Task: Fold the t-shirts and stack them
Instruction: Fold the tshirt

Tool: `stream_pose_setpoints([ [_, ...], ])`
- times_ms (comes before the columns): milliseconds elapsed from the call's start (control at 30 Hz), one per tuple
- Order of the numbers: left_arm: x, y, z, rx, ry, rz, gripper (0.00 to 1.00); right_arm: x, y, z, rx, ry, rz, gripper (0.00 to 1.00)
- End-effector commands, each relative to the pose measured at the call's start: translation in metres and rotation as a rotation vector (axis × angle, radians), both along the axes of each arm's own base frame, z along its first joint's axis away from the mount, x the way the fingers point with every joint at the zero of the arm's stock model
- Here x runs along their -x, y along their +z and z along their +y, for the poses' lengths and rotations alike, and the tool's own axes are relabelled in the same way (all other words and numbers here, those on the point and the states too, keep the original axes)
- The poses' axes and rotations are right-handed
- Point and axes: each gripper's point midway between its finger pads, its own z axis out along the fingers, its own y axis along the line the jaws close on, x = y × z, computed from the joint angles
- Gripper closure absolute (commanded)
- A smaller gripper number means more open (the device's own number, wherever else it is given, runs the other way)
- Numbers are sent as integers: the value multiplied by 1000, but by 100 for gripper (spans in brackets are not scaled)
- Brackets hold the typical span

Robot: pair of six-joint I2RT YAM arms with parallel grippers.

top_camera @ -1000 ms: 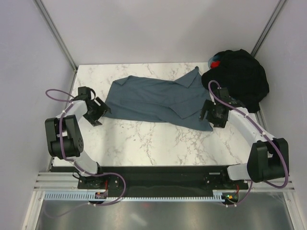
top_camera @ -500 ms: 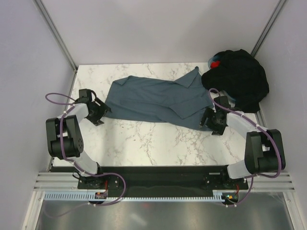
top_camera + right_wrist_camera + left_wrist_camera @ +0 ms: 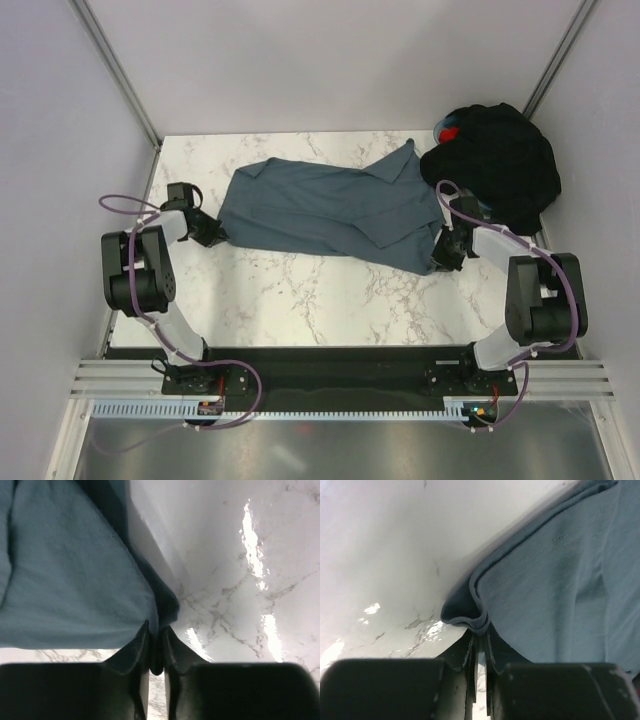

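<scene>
A slate blue-grey t-shirt (image 3: 330, 208) lies spread across the middle of the marble table (image 3: 300, 290). My left gripper (image 3: 212, 234) is shut on its near left corner; in the left wrist view the folded hem (image 3: 472, 620) is pinched at the fingertips. My right gripper (image 3: 440, 262) is shut on the shirt's near right corner, where the cloth (image 3: 75, 575) bunches between the jaws in the right wrist view. A heap of black t-shirts (image 3: 500, 165) sits at the back right corner.
A small red and blue object (image 3: 447, 130) peeks out behind the black heap. Grey walls close in the table on three sides. Purple cables (image 3: 125, 202) loop off both arms.
Both grippers moved down onto the blue-grey shirt's near corners and closed on the cloth. The shirt itself has barely shifted.
</scene>
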Motion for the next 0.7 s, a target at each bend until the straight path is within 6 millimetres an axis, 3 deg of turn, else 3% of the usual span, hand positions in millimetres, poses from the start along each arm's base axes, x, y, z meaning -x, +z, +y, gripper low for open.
stream_pose_setpoints([
  [0, -27, 18, 5, 0, 24, -58, 97, -29, 15, 2, -6, 4, -62, 83],
  [33, -28, 22, 4, 3, 21, -56, 98, -31, 16, 2, -6, 4, -51, 89],
  [67, -30, 27, 5, 0, 22, -60, 98, -47, 30, 2, -7, 4, -87, 99],
  [100, -34, 34, 5, 3, 19, -70, 98, -56, 36, 2, -6, 4, -99, 100],
  [133, -50, 53, 7, -2, 5, -117, 98, -60, 35, 1, -3, 3, -75, 100],
  [167, -50, 59, 6, 5, -8, -96, 98, -86, 57, 1, -3, 2, -132, 100],
  [200, -72, 91, 6, 0, -35, -165, 98, -97, 65, 3, -8, 8, -143, 100],
  [233, -80, 100, 0, 35, -64, -173, 98, -103, 58, 5, -17, 25, -97, 100],
  [267, -78, 110, -2, 55, -75, -150, 98, -134, 92, 12, -45, 48, -170, 100],
  [300, -94, 144, -1, 47, -94, -223, 98, -146, 104, 13, -45, 62, -174, 100],
  [333, -95, 158, 0, 48, -94, -234, 98, -165, 136, 14, -44, 73, -217, 100],
  [400, -90, 201, 7, 20, -89, -298, 98, -180, 179, 12, -44, 65, -310, 100],
  [433, -84, 212, 16, 4, -68, -319, 98, -178, 210, 8, -38, 50, -373, 100],
  [467, -73, 238, 20, -9, -59, -372, 98, -179, 234, 6, -33, 37, -426, 100],
  [500, -62, 234, 23, -11, -54, -359, 98, -171, 253, 3, -38, 31, -461, 100],
  [567, -42, 235, 32, -12, -31, -358, 98, -148, 236, 3, -41, 38, -407, 100],
  [600, -21, 223, 32, -13, -28, -335, 98, -132, 241, -1, -29, 34, -420, 100],
  [633, -8, 218, 38, -26, -6, -327, 98, -113, 202, -3, -21, 30, -337, 100],
  [667, 3, 207, 40, -34, -1, -309, 98, -100, 190, -4, -20, 30, -322, 100],
])
